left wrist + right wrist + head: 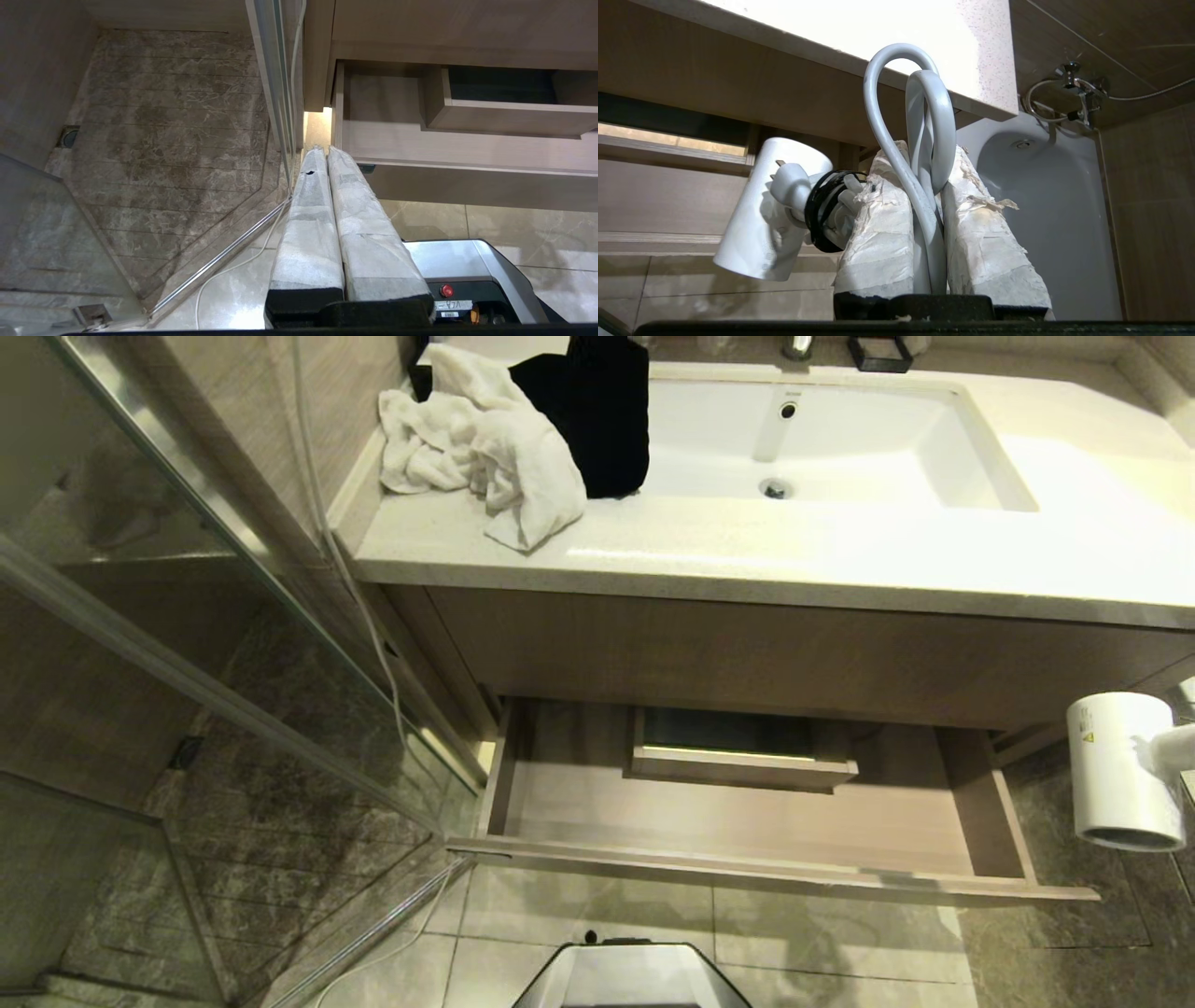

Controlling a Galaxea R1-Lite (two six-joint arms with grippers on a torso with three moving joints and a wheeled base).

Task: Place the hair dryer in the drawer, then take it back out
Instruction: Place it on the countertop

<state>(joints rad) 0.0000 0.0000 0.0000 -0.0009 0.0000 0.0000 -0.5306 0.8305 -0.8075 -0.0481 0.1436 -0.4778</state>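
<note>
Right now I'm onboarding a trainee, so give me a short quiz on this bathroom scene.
1. True or false: the hair dryer lies inside the drawer.
2. What hangs over the counter beside the sink? A) white towel B) bath mat C) robe
3. Fill in: the right tool is shut on the dryer's handle and ____.

Key: 1 false, it hangs at the drawer's right end, outside; 2 A; 3 cord.

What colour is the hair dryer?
White. The hair dryer shows best in the right wrist view.
</note>
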